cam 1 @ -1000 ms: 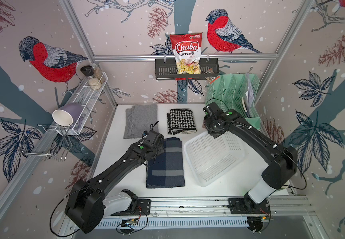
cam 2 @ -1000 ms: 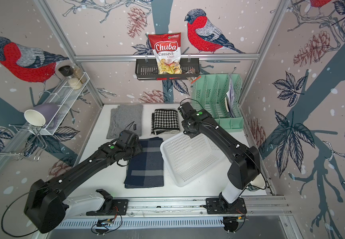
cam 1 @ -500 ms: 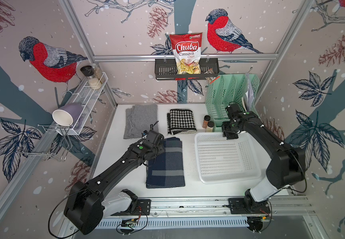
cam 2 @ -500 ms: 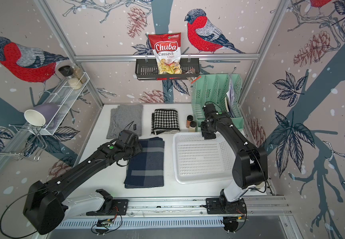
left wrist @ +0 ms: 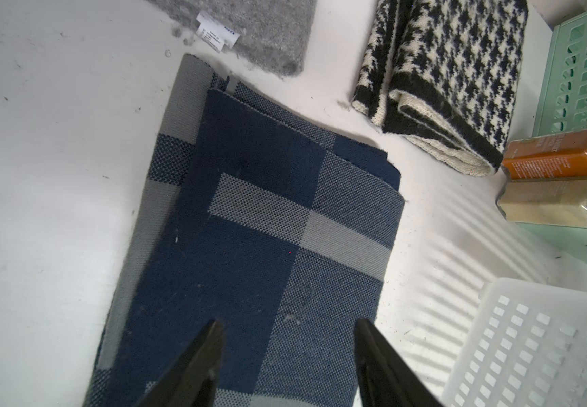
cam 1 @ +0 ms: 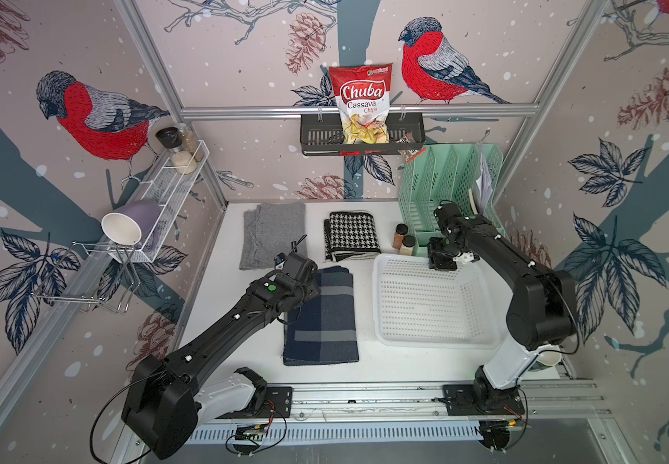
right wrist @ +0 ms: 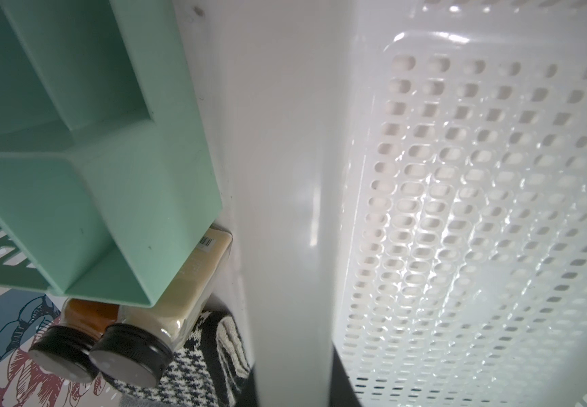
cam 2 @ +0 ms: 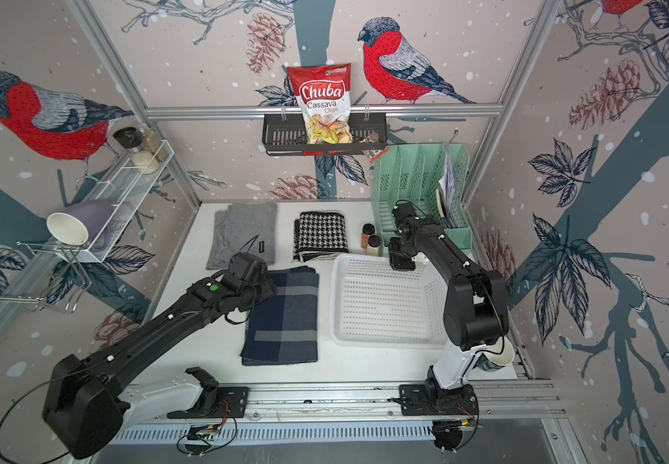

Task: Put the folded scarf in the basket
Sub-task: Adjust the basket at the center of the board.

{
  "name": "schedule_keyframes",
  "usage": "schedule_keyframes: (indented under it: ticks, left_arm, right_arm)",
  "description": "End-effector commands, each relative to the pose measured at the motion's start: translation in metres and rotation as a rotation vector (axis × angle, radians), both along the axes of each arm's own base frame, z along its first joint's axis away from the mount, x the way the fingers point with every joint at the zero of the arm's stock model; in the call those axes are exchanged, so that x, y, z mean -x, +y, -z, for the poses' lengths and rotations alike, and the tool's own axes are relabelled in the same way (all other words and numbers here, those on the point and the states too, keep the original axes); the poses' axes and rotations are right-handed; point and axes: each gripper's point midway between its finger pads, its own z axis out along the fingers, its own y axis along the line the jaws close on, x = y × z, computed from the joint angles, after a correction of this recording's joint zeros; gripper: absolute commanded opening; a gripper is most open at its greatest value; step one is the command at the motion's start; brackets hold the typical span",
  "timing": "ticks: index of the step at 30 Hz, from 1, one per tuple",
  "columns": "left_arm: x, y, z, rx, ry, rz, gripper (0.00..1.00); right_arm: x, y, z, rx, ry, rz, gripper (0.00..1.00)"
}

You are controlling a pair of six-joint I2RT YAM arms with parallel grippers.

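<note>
A navy and grey checked folded scarf (cam 1: 324,317) (cam 2: 284,317) lies flat mid-table. My left gripper (left wrist: 288,322) hovers open just over its far end, both fingertips above the cloth (left wrist: 249,229) with nothing between them. To its right sits the white perforated basket (cam 1: 425,305) (cam 2: 381,305), empty and square to the table. My right gripper (cam 1: 443,263) is shut on the basket's far rim; in the right wrist view the rim (right wrist: 285,176) runs between the dark fingers.
A grey folded scarf (cam 1: 272,235) and a houndstooth one (cam 1: 350,237) lie at the back. Two spice jars (cam 1: 403,241) stand between the houndstooth scarf and the mint organiser (cam 1: 445,189). A black wall shelf (cam 1: 361,138) holds a chips bag. A wire rack (cam 1: 164,201) lines the left wall.
My right arm has dragged the basket to the right and turned it square to the table, uncovering the spice jars. The left arm and the navy scarf have stayed put.
</note>
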Motion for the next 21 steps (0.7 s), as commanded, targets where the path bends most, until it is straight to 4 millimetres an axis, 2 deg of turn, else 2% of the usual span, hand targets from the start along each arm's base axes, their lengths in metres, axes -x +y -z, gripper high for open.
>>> schedule_keyframes:
  ticks: [1,3,7,10,17,21]
  left_arm:
    - [0.001,0.003,0.0,-0.012,0.0,-0.012,0.65]
    - [0.001,0.003,-0.001,-0.013,-0.003,-0.009,0.67]
    - [0.002,0.006,-0.003,-0.025,-0.006,-0.01,0.69]
    - [0.003,0.008,-0.002,-0.031,-0.007,-0.01,0.69]
    - [0.003,0.01,-0.003,-0.047,-0.01,-0.007,0.7]
    - [0.002,0.014,-0.008,-0.07,-0.025,-0.009,0.71]
  right_arm:
    - [-0.015,0.009,0.0,-0.04,-0.049,0.021,0.01]
    - [-0.014,0.007,0.002,-0.031,-0.046,0.023,0.1]
    - [-0.015,0.003,0.0,-0.01,-0.065,0.03,0.16]
    - [-0.017,0.001,-0.002,0.0,-0.073,0.026,0.26]
    - [-0.018,-0.001,0.0,0.008,-0.076,0.021,0.4]
    - [-0.018,-0.004,-0.01,0.016,-0.104,0.022,0.49]
